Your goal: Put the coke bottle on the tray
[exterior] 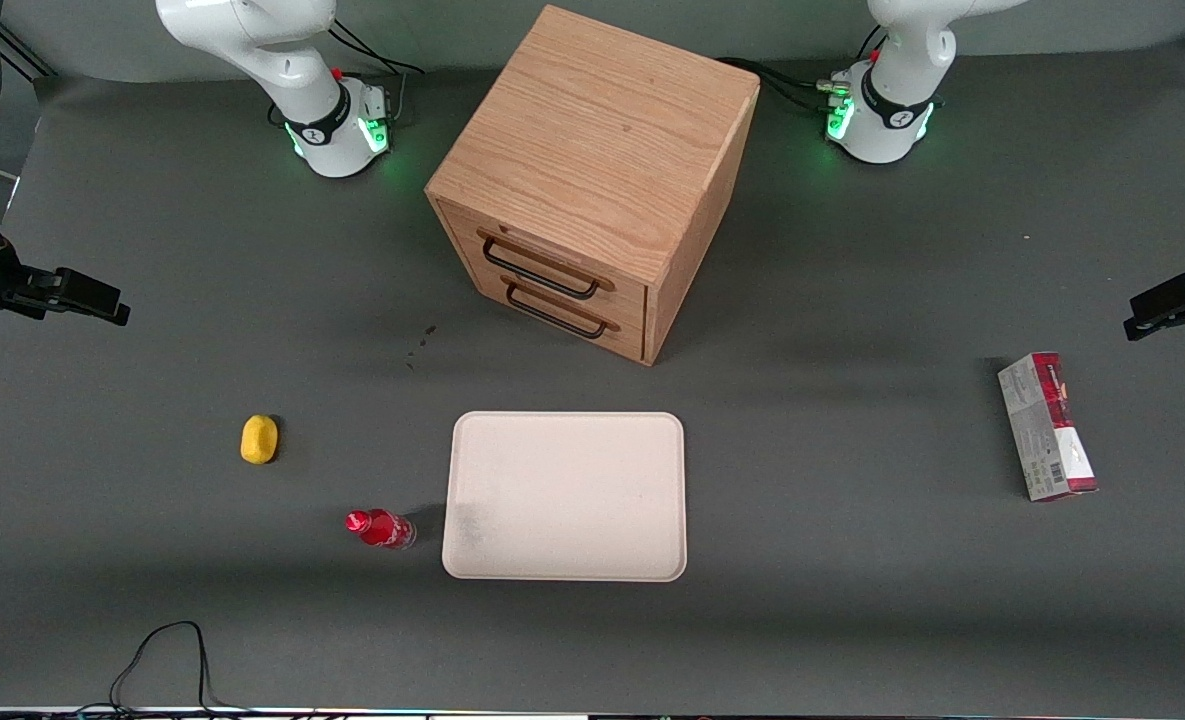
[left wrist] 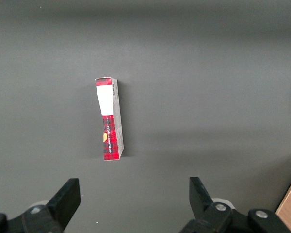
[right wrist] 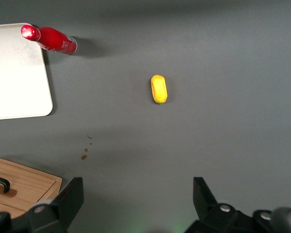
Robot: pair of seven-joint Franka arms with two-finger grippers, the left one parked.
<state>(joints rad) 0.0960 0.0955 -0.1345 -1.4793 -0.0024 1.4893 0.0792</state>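
While the table spreads dark grey under everything, the biggest thing on it is the wooden cabinet, with two drawers and black handles on its front. Nearer the front camera than the cabinet lies the tray, flat and cream-white, with a grey smudge at one corner. Toward the parked arm's end of the table lies a red-and-grey carton, well apart from the tray. The gripper hangs high above bare table well away from the cabinet, its two fingers spread wide apart and holding nothing. The coke bottle stands on the table just beside the tray's smudged corner, not on it. A yellow lump lies near the bottle, farther from the front camera
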